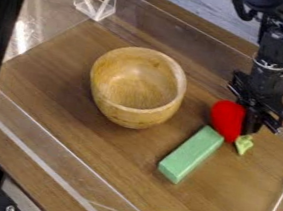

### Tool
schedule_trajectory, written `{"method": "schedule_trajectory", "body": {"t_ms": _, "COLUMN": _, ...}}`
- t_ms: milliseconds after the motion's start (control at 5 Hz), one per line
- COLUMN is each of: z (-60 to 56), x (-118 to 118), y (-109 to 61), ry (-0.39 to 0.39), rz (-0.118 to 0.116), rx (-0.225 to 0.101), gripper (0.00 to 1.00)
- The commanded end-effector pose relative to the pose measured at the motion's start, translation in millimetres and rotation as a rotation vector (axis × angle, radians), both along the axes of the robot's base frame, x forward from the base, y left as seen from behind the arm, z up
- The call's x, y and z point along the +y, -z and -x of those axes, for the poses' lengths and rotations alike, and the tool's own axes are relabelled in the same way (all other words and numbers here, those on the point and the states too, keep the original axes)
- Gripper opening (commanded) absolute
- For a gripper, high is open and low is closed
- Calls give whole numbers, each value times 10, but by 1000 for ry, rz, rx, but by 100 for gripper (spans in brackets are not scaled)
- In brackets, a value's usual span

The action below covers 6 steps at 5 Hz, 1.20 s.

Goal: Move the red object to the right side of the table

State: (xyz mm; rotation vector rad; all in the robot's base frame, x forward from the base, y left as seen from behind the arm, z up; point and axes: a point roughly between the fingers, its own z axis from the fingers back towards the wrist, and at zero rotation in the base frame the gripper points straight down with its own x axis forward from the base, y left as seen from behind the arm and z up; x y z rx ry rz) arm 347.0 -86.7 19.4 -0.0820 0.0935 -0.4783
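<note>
Since the hand [255,107] is clamped tight on the red toy fruit [228,117], low on the surface [71,56] just right of the wooden bowl [136,87], setting it down gently before letting go should stop it rolling.

bowl [136,87] left-centre on table [56,155] | block [194,153] right-front of bowl | toy fruit [228,116] just behind block

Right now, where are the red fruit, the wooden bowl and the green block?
red fruit [227,116]: camera view, its glossy left side.
wooden bowl [133,110]: camera view, front outer wall.
green block [192,154]: camera view, middle of top face.
</note>
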Motion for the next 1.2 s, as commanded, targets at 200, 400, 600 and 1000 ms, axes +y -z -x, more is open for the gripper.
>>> {"method": "schedule_trajectory", "body": {"t_ms": 200, "z": 14, "x": -72, "y": -245, "ry": 27, "rz": -51, "rx": -57, "gripper": 0}}
{"method": "schedule_trajectory", "body": {"t_ms": 400, "z": 2, "x": -74, "y": -238, "ry": -37, "rz": -59, "rx": -48, "gripper": 100}}
{"method": "schedule_trajectory", "body": {"t_ms": 600, "z": -9, "x": -77, "y": -234, "ry": -99, "rz": -66, "rx": -39, "gripper": 100}}
{"method": "schedule_trajectory", "body": {"t_ms": 1000, "z": -43, "x": -14, "y": -335, "ry": -166, "rz": -107, "rx": -45, "gripper": 100}}
